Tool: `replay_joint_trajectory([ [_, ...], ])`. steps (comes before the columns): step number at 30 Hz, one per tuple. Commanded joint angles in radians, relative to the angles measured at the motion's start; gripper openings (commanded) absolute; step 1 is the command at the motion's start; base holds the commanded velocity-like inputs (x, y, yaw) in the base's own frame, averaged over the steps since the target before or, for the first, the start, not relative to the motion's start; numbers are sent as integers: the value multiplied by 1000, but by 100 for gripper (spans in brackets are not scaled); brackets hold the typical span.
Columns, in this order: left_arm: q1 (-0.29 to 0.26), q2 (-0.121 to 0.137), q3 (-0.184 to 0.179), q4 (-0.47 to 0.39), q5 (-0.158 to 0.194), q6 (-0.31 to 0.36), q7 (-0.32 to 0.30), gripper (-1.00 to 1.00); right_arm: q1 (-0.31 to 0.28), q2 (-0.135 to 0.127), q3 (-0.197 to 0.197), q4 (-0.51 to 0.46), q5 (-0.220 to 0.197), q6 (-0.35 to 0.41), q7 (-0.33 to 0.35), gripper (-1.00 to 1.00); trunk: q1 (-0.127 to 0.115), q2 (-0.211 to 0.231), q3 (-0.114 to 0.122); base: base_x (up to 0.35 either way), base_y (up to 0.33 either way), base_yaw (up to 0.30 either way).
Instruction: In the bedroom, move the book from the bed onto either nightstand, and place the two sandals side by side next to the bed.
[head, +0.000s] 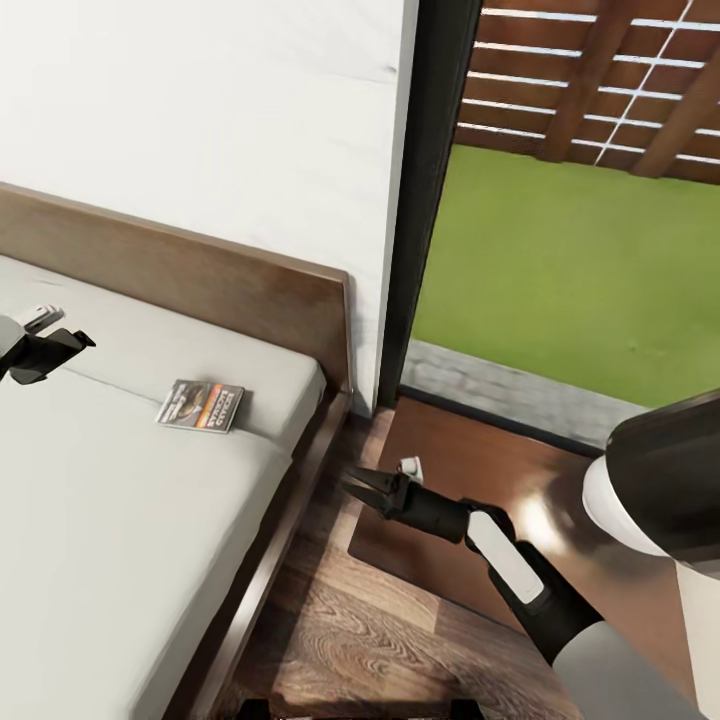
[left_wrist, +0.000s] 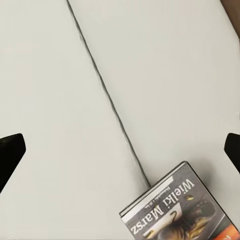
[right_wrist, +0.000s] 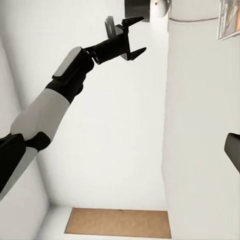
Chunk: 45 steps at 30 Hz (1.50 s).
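1. The book (head: 201, 405) lies flat on the grey mattress of the bed (head: 120, 520), near the headboard end and close to the bed's right-hand edge. Its long side runs roughly across the bed.

2. The left gripper (head: 45, 352) hangs over the mattress with jaws spread wide and nothing between them. The book sits off to its right, apart from it. In the left wrist view the book (left_wrist: 177, 210) lies low in the frame, not yet between the finger tips.

3. The right gripper (head: 372, 490) hovers in the gap beyond the bed frame, above the nightstand (head: 470, 470), jaws parted and empty.

4. I'd say the left arm has the cleaner line, being already above the mattress; the right would have to reach over the bed's side rail.

5. Headboard (head: 200, 270) behind, wall and window (head: 560, 260) beyond. Nothing lies between book and left gripper. The nightstand top holds a small white object, near the hovering arm.
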Motion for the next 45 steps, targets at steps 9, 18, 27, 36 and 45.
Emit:
replay_joint_trajectory([
  [9, -2, -15, -6, -12, 10, 8, 9, 100, 14, -4, 0, 1, -7, -2, 32, 100, 0, 0, -15, 0, 0, 0],
  [18, -4, -19, -9, -31, 11, 10, 10, 100, 17, -9, 2, 0, -7, -3, 54, 100, 0, 0, -28, 0, 0, 0],
  [27, -5, -25, -8, -60, 12, 11, 11, 100, 17, -10, 2, 1, -7, -4, 62, 100, 0, 0, -42, 0, 0, 0],
  [36, -5, -30, -7, -64, 12, 10, 10, 100, 17, -10, 2, 2, -6, -4, 63, 100, 0, 0, -56, 0, 0, 0],
  [45, -5, -31, -7, -66, 15, 9, 11, 100, 17, -10, 2, 3, -5, -4, 63, 100, 0, 0, -70, 0, 0, 0],
])
